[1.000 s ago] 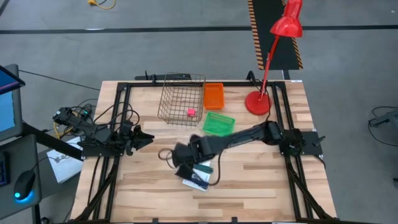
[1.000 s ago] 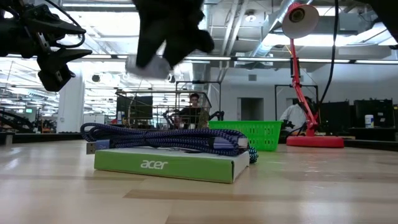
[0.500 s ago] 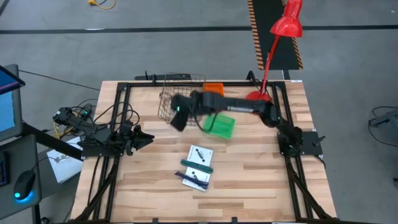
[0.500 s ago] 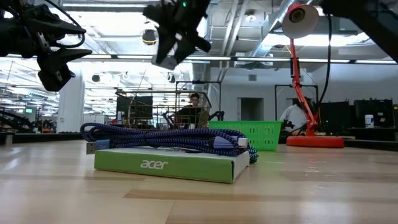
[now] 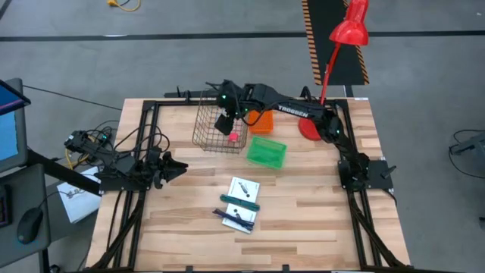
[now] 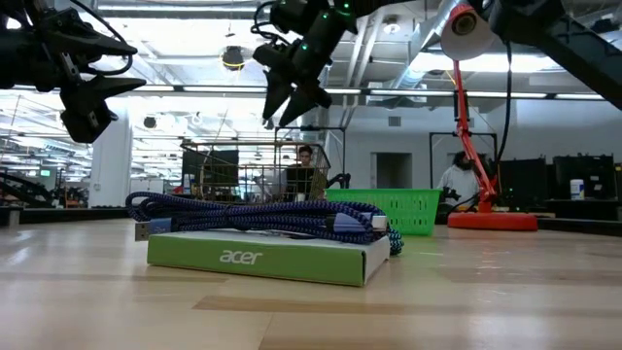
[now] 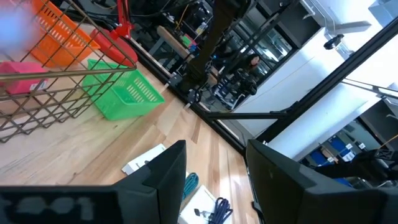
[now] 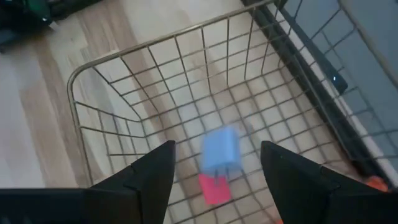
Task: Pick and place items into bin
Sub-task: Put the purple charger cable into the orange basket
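My right gripper (image 5: 225, 121) hangs open above the wire bin (image 5: 221, 120) at the table's far side, fingers slanting down. Below its spread fingers, inside the bin (image 8: 124, 106), a pale blue cube (image 8: 219, 149) shows blurred, apart from both fingers, beside a pink cube (image 8: 214, 188). Whether the blue cube rests on the bin's floor I cannot tell. A white box with a teal cable (image 5: 239, 200) and a dark blue cable on it lies flat on the table's middle. My left gripper (image 5: 173, 168) waits open at the table's left edge.
An orange tray (image 5: 261, 120) stands right of the bin and a green basket (image 5: 267, 152) in front of that. A red lamp (image 5: 314, 125) stands at the far right. In the low view a blue cable (image 6: 262, 212) lies on a green-edged box (image 6: 262, 255).
My right gripper has swung from above the box at the table's middle toward the far edge and up, carrying a pale cube, to a place over the wire bin. There it has opened and let the cube go into the bin.
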Tool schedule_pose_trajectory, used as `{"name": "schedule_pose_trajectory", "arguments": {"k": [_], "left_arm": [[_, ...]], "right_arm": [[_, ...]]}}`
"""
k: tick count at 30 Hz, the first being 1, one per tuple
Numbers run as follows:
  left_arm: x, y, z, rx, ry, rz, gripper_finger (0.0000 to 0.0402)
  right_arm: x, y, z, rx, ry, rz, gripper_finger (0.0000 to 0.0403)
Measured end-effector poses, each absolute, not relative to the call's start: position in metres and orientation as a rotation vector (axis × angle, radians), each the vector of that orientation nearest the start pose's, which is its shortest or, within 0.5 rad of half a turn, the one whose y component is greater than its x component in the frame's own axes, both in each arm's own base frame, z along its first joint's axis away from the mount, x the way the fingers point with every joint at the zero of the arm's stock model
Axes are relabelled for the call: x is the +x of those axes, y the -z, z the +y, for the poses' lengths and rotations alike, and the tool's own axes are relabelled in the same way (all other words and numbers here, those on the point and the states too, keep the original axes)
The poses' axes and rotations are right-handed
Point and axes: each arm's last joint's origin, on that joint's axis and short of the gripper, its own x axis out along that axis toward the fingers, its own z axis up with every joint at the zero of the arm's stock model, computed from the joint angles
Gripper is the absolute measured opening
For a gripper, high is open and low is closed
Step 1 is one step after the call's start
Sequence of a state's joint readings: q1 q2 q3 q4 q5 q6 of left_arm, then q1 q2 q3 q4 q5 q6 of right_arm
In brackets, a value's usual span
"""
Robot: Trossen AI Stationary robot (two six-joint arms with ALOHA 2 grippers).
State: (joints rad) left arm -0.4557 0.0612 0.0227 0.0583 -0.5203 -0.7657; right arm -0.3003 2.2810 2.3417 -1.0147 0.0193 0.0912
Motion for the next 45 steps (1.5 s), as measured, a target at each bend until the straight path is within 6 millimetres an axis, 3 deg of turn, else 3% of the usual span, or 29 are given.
{"name": "schedule_pose_trajectory", "arguments": {"k": [5, 10, 16, 22, 25, 31, 35, 40, 45], "left_arm": [[0.093, -0.172, -0.03, -0.774, -0.055, -0.042, 0.0158], [0.093, -0.172, -0.03, -0.775, -0.055, -0.042, 0.0158], [0.093, -0.172, -0.031, -0.757, -0.003, -0.023, 0.0158], [0.093, -0.177, -0.035, -0.734, 0.161, -0.018, 0.0158], [0.092, -0.183, -0.036, -0.685, 0.204, -0.071, 0.0158], [0.092, -0.195, -0.037, -0.547, 0.24, -0.082, 0.0158], [0.099, -0.204, -0.042, -0.459, 0.252, 0.005, 0.0158], [0.116, -0.219, -0.051, -0.363, 0.259, 0.146, 0.0158], [0.141, -0.232, -0.065, -0.257, 0.265, 0.339, 0.0158]], "right_arm": [[0.467, -0.299, -0.145, 0.161, 0.31, 0.945, 0.0225], [0.469, -0.304, -0.128, 0.152, 0.291, 0.941, 0.0217], [0.455, -0.341, -0.096, 0.245, 0.298, 0.88, 0.0199], [0.422, -0.405, -0.042, 0.371, 0.265, 0.718, 0.0167], [0.401, -0.435, -0.009, 0.354, 0.276, 0.631, 0.015], [0.35, -0.475, 0.063, 0.286, 0.399, 0.479, 0.0122], [0.318, -0.476, 0.103, 0.257, 0.543, 0.452, 0.012], [0.28, -0.458, 0.136, 0.214, 0.712, 0.476, 0.013], [0.273, -0.434, 0.162, 0.122, 0.7, 0.495, 0.0136]]}}
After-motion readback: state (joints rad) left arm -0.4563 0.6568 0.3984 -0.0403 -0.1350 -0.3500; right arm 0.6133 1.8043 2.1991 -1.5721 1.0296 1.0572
